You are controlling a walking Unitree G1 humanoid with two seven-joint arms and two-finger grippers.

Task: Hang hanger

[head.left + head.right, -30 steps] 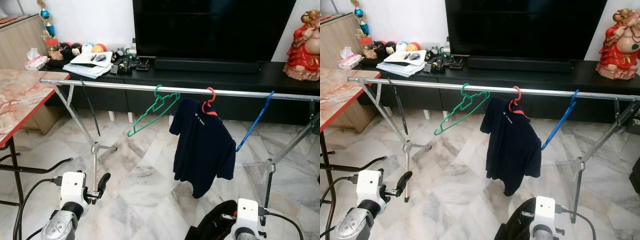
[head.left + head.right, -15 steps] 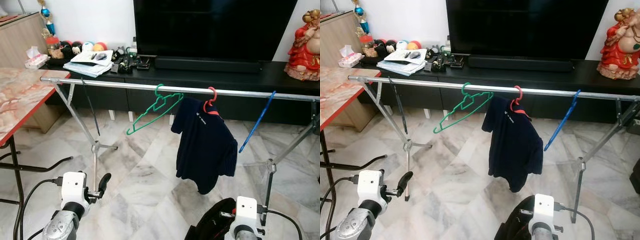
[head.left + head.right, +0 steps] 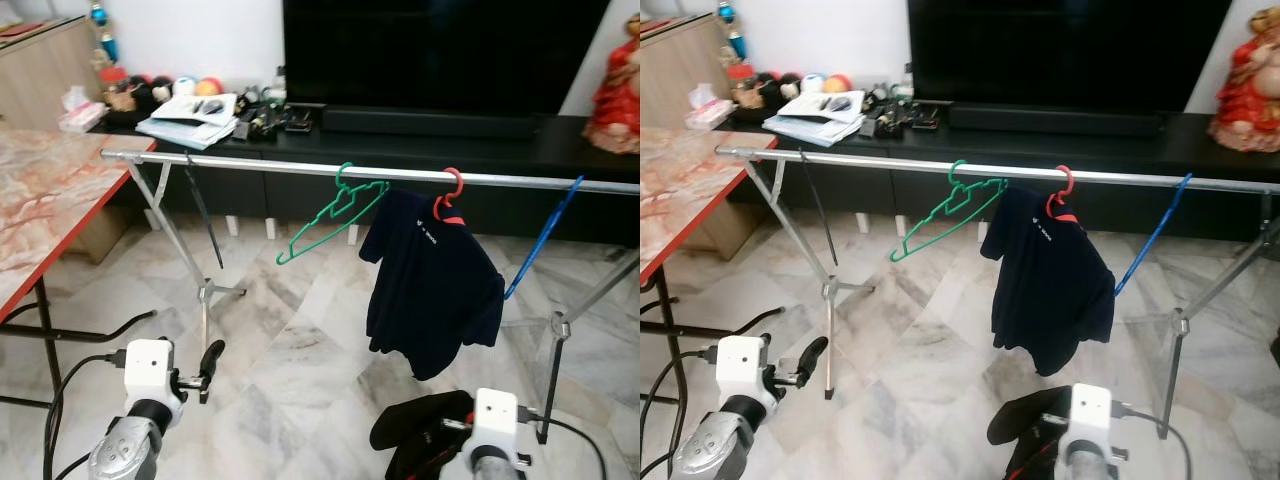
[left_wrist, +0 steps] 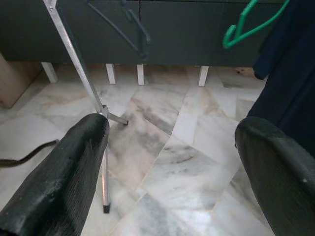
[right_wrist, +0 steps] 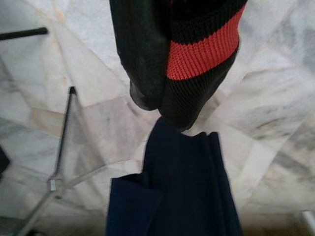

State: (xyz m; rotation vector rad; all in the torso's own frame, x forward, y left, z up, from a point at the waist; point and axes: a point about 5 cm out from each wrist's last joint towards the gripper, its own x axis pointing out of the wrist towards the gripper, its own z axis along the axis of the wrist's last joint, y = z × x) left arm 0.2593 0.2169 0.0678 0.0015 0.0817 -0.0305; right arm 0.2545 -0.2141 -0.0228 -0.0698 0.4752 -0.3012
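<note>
Home living room: television (image 3: 440, 50), marble floor (image 3: 290, 350), clothes rail (image 3: 300, 170).

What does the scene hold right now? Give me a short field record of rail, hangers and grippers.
rail: silver metal clothes rail crossing the room before the black TV console
hangers on rail: black, bare green plastic hanger, red hanger carrying a navy shirt, blue
left gripper: open, low, holding nothing
right gripper: shut on black garment with red stripe
</note>
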